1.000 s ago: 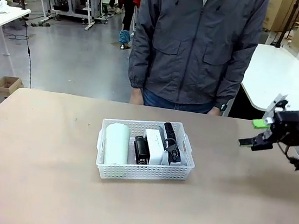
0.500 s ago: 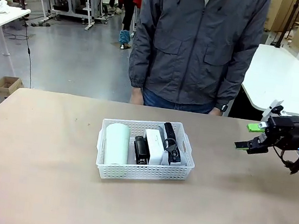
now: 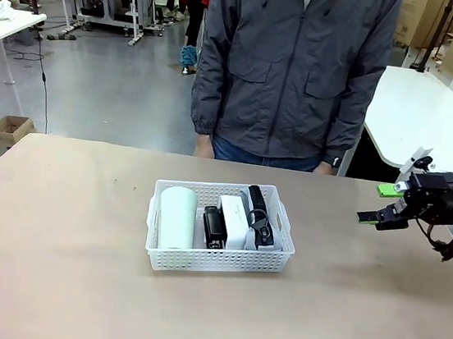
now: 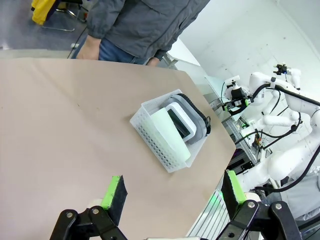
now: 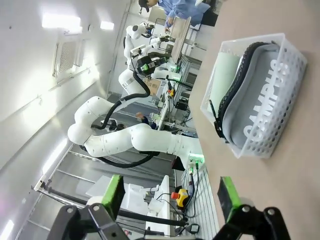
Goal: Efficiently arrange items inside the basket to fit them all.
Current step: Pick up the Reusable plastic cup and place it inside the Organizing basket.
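The white basket [image 3: 220, 260] sits mid-table and holds all the items side by side: the pale green cup [image 3: 177, 217] on its side at the left, the black stapler [image 3: 214, 228], the white box [image 3: 235, 220], and the grey pouch [image 3: 260, 217] with its black strap at the right. My right gripper [image 3: 378, 204] hovers open above the table's right edge, well clear of the basket. In its wrist view the right gripper [image 5: 171, 192] is empty, facing the basket [image 5: 282, 102] and pouch [image 5: 252, 97]. The left gripper [image 4: 173, 190] is open, far from the basket [image 4: 152, 140] and cup [image 4: 170, 137].
A person in a grey jacket [image 3: 293, 62] stands at the far edge with a hand [image 3: 205, 145] hanging at the table line. A white side table [image 3: 423, 119] lies behind the right arm. Bare brown tabletop [image 3: 54, 223] surrounds the basket.
The right gripper shifted slightly left and down, then eased back a little, staying open. The basket and its items have not moved.
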